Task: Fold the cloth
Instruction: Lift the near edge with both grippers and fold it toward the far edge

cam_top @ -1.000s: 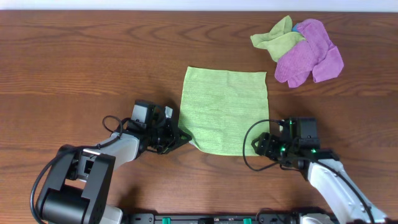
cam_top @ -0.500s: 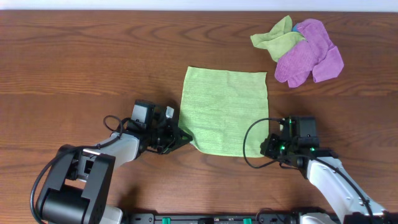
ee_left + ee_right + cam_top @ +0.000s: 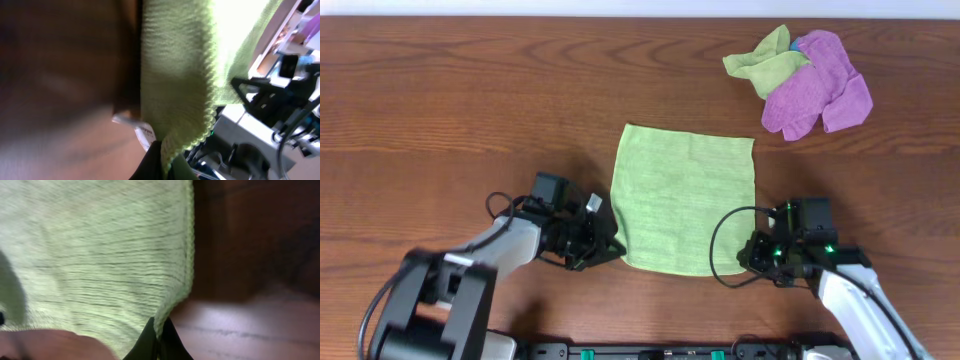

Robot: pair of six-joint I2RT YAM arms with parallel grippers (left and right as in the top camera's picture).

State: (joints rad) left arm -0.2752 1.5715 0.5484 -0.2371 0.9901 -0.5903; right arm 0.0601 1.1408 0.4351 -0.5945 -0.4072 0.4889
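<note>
The cloth (image 3: 685, 195) is a bright lime-green square lying near the middle of the table. My left gripper (image 3: 616, 247) is shut on its near left corner, and the wrist view shows the cloth (image 3: 175, 85) hanging from the pinch with a white tag (image 3: 145, 134) beside it. At the near right corner my right gripper (image 3: 748, 252) is shut on the cloth (image 3: 100, 250), whose hemmed edge runs up from between the black fingertips (image 3: 145, 345). Both near corners are lifted off the wood.
A duller yellow-green cloth (image 3: 763, 62) and a purple cloth (image 3: 817, 85) lie bunched at the far right. Bare brown table (image 3: 470, 110) surrounds the cloth. A black cable (image 3: 725, 235) loops by the right arm.
My right gripper has closed on the near right corner. Both grippers have shifted toward the near edge with their corners, and the cloth's near edge has straightened and squared up.
</note>
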